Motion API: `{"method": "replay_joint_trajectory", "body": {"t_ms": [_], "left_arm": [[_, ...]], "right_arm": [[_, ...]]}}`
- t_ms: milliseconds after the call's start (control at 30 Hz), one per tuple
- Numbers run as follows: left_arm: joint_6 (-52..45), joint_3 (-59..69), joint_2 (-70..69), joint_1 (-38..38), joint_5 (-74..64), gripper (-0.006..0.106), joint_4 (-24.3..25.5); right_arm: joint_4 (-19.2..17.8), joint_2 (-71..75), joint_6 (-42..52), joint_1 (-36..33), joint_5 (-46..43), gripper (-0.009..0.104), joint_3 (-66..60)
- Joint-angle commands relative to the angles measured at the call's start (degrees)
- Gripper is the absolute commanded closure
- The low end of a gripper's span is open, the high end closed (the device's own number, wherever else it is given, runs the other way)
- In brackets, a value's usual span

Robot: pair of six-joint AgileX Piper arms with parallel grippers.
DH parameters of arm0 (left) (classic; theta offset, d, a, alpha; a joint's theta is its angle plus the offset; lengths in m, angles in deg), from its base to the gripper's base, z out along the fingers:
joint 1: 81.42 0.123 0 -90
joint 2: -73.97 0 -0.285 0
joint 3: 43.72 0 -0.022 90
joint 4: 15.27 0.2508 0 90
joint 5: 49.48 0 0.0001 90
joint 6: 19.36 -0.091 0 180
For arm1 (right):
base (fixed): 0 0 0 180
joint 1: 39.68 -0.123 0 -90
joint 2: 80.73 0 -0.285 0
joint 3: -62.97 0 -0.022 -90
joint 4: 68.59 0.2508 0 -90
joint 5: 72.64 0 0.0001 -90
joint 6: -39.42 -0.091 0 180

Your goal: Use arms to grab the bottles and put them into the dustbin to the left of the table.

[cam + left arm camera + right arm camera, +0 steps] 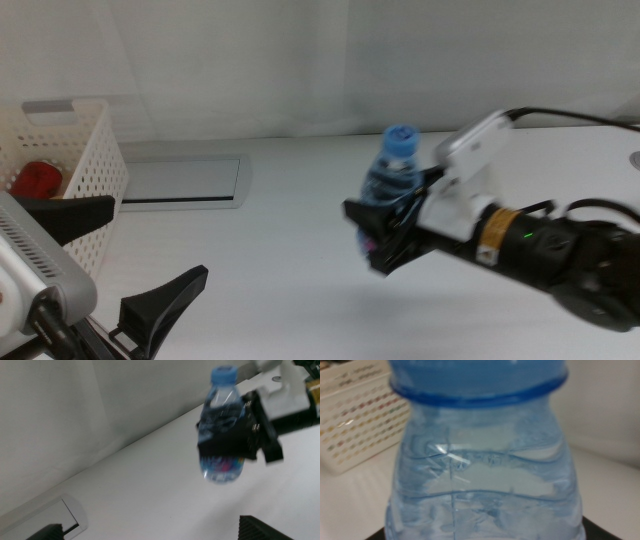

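The water bottle [391, 172] stands nearly upright in the air above the tabletop [290, 250], its long axis vertical with the blue cap [400, 134] on top, leaning only slightly. Clear of the surface, it hangs right of the middle of the tabletop, well apart from the dustbin [95, 190]. My right jaws are clamped on its lower half, my right gripper [385, 232] reaching in from the right side with the white plate [475, 160] of the wrist just behind it. In the left wrist view the bottle [220, 425] shows its coloured label band below the dark jaws of that right gripper [227, 440], base free beneath them. My right wrist camera is filled by the bottle's shoulder [485, 475] and the rim of its cap; the perforated white dustbin [355, 420] shows behind it.

My left gripper [120, 260] waits at the lower left, near the picture's bottom edge, its dark jaws spread wide and empty, just beside the dustbin. Inside the dustbin lies a rounded red object [36, 180]. Right of it, flat in the tabletop, sits a grey panel [185, 181].
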Motion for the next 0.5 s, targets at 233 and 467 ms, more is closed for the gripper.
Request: {"method": "replay_joint_trajectory", "body": {"t_ms": [233,467], "left_arm": [[0.2,0.3,-0.1,-0.4,0.5,0.01,-0.3],[0.2,0.3,-0.1,-0.4,0.5,0.01,-0.3]], "right_arm": [[3.0,-9.8,4.6,-4.6,-1.8,0.098,4.7],[3.2,-15.0,4.6,-4.7,-1.9,0.098,5.4]]}}
